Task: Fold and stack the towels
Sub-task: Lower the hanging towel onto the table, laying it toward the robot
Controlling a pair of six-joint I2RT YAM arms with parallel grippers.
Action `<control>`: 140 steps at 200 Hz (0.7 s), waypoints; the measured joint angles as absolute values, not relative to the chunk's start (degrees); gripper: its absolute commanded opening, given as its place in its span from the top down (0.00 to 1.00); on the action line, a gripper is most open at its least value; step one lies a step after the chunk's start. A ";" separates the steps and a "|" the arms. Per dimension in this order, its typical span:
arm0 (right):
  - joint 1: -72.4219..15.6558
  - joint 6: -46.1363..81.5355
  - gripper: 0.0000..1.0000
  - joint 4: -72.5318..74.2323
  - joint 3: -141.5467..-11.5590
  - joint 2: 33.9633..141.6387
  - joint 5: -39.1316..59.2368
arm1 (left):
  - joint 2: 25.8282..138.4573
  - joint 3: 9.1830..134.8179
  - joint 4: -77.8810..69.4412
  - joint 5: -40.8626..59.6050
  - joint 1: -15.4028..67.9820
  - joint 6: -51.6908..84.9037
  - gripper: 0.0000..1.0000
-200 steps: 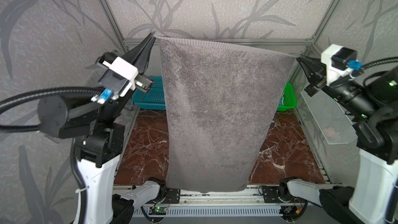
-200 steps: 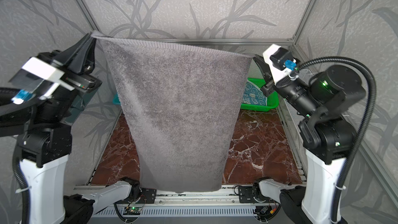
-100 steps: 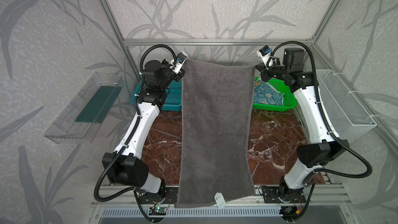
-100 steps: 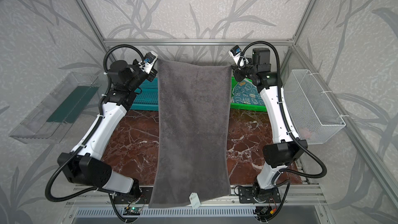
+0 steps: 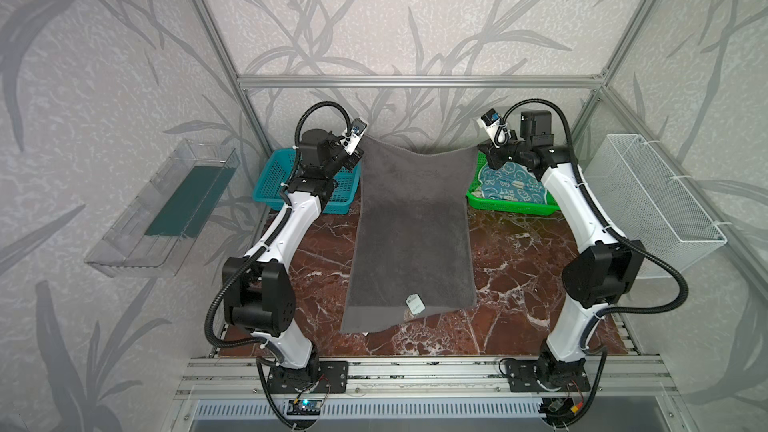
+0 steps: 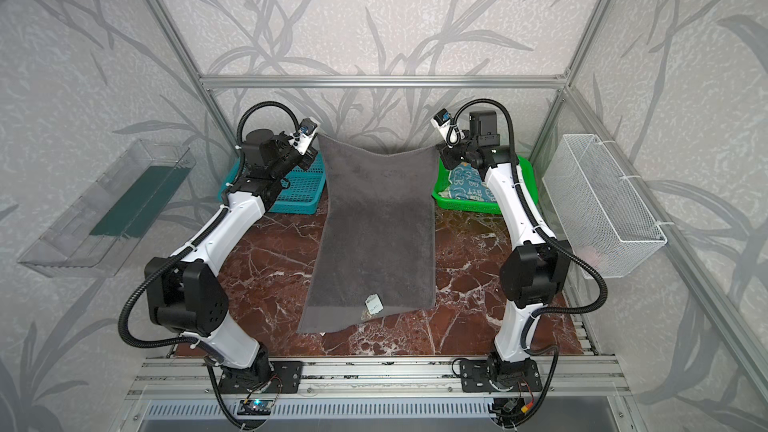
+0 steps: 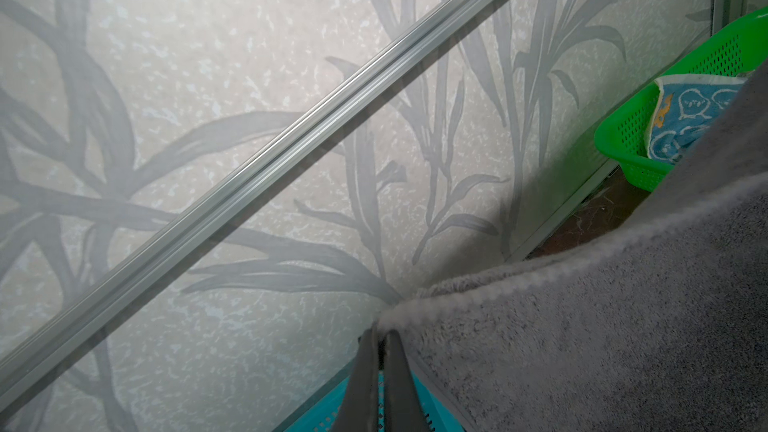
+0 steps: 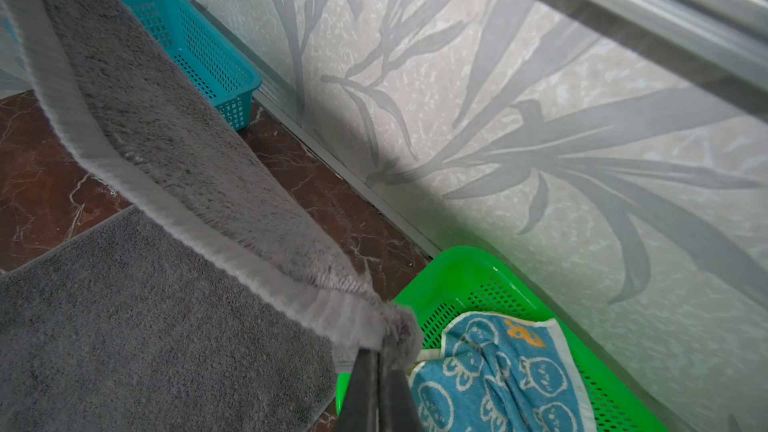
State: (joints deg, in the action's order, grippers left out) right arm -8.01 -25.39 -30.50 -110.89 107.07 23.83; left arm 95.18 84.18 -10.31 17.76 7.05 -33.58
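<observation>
Now the dark grey towel [image 5: 411, 238] lies lengthwise down the middle of the marble desk [image 5: 519, 268]; its near end rests flat by the front edge, white tag [image 5: 414, 305] showing; its far end hangs off the surface, sagging between two held corners; the left gripper [image 7: 380, 328] pinches the far left corner, the right gripper [image 8: 380, 351] the far right; the teal-blue bunny towel [image 5: 509, 182] sits in the green basket [image 5: 511, 206] at the back right corner; a teal basket [image 5: 268, 195] stands back left.
</observation>
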 measured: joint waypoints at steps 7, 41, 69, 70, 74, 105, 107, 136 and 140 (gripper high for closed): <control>-8.27 -25.80 1.00 -30.26 -110.00 106.98 24.32 | 95.18 83.77 -10.37 17.80 7.05 -33.61 1.00; -9.06 -27.55 1.00 -30.28 -106.96 104.90 26.17 | 94.48 83.09 -10.74 18.90 7.05 -32.62 1.00; -9.54 -27.97 1.00 -30.24 -107.02 99.53 28.42 | 91.20 86.11 -9.02 21.34 7.07 -32.47 1.00; -9.56 -27.99 1.00 -30.24 -107.02 99.13 28.60 | 91.05 86.43 -8.82 21.47 7.07 -32.47 1.00; -9.54 -28.01 1.00 -30.22 -107.04 97.97 29.02 | 90.41 87.33 -8.47 21.96 7.07 -32.53 1.00; -9.54 -28.42 1.00 -29.78 -107.55 85.21 32.38 | 81.14 92.79 -7.31 26.50 7.46 -32.80 1.00; -9.54 -28.47 1.00 -29.78 -107.63 84.20 32.71 | 80.51 92.95 -7.31 26.74 7.46 -32.77 1.00; -9.54 -28.77 1.00 -29.65 -107.94 71.07 36.14 | 67.94 94.48 -8.05 31.86 7.77 -31.05 1.00; -9.54 -28.80 1.00 -29.65 -107.96 69.43 36.62 | 66.28 94.59 -8.43 32.67 7.77 -30.63 1.00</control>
